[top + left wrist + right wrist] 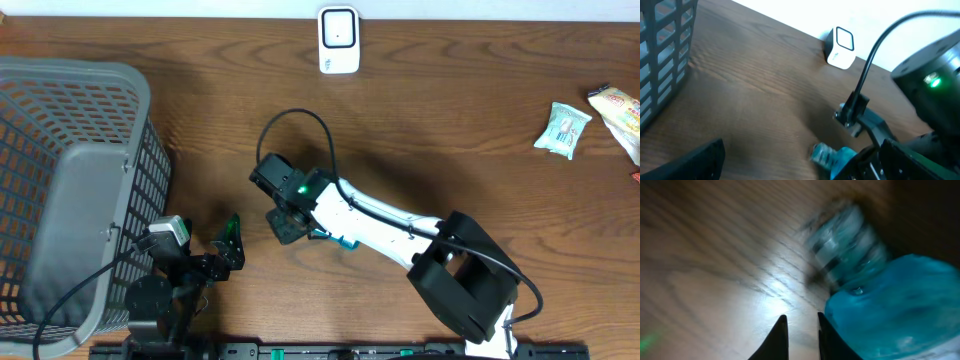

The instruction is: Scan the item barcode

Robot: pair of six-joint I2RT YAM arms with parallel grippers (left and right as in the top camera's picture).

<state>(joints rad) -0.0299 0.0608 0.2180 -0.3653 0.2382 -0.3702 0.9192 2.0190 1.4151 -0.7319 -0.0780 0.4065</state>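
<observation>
The item is a teal bottle (900,305) with a pale striped end, blurred, lying on the wooden table just right of my right gripper (801,317). Its fingertips stand a narrow gap apart, with only bare wood between them. From overhead the right gripper (285,222) is near the table's middle, and a bit of the teal bottle (343,241) shows beside the arm. The white scanner (338,40) stands at the far edge; it also shows in the left wrist view as a scanner (841,47). My left gripper (232,245) is wide open and holds nothing; the bottle (832,156) lies to its right.
A grey mesh basket (70,190) fills the left side of the table. Snack packets (563,130) lie at the far right edge. A black cable (300,125) loops above the right wrist.
</observation>
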